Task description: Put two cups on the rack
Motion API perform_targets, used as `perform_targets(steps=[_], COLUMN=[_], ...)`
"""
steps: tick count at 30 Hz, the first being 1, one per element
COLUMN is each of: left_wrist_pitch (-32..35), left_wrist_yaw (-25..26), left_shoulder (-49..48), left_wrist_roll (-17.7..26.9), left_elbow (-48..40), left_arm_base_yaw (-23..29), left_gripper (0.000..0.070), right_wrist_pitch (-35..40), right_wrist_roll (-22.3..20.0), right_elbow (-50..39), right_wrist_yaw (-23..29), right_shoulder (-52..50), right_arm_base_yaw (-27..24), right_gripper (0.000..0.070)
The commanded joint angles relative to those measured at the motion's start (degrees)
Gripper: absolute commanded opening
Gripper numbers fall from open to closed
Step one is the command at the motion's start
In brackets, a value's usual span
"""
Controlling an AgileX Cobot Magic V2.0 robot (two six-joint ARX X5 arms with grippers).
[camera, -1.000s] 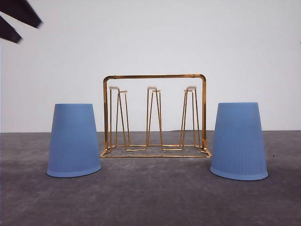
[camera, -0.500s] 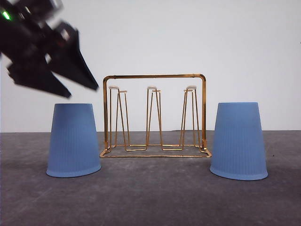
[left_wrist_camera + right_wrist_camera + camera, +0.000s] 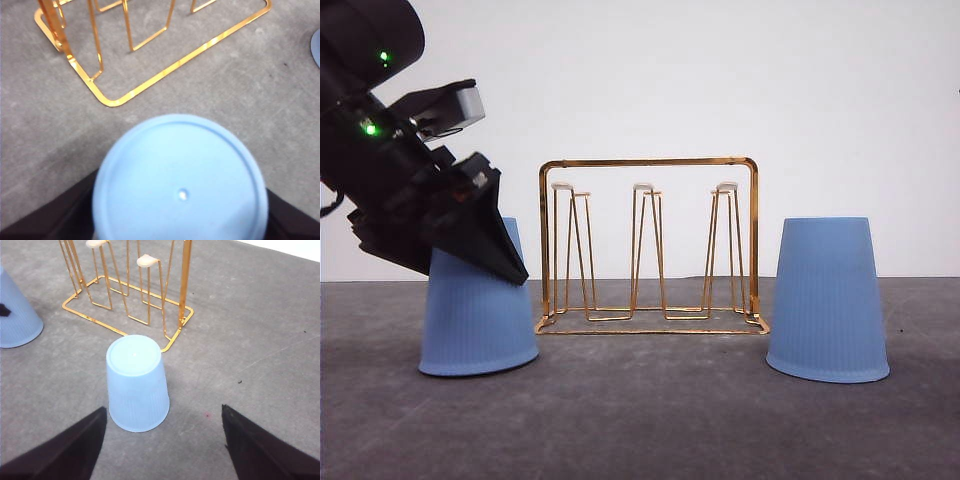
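Two light-blue ribbed cups stand upside down on the grey table, one on each side of the gold wire rack point(image 3: 650, 245). My left gripper point(image 3: 470, 255) has come down over the left cup point(image 3: 478, 325). In the left wrist view its dark fingers point(image 3: 47, 220) flank that cup's flat top point(image 3: 180, 185), jaws open; I cannot tell whether they touch it. The right cup point(image 3: 828, 300) stands free. In the right wrist view my right gripper point(image 3: 165, 440) hangs open above and short of this cup point(image 3: 137, 385), nothing between its fingers.
The rack's upright pegs with white tips point(image 3: 146, 261) carry nothing. Its base corner point(image 3: 112, 100) lies close beside the left cup. A white wall point(image 3: 720, 80) backs the table. Bare grey table point(image 3: 650, 420) stretches in front of the rack.
My left arm has swung down from the upper left corner onto the top of the left cup. The cup has shifted very slightly to the right. The right cup and rack are unmoved.
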Motion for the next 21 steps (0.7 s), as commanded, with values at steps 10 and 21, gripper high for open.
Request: perform_targets(steps=[10, 21], left_wrist_pitch=[-22.9, -15.3], left_wrist_yaw=[-0.4, -7.4], left_shoulder=[-2.0, -0.3], left_wrist_roll=[-3.8, -10.1], left_elbow=[20.7, 30.4], left_arm_base_yaw=[-0.6, -0.6], left_gripper=[0.0261, 0.0272], right_wrist_pitch=[0.5, 0.6], right_wrist_roll=[0.6, 0.6], right_elbow=[0.9, 0.9], right_wrist_yaw=[0.1, 0.1], right_shoulder=[0.1, 0.1], right_arm_base_yaw=[0.3, 0.3], right_gripper=[0.0466, 0.0466])
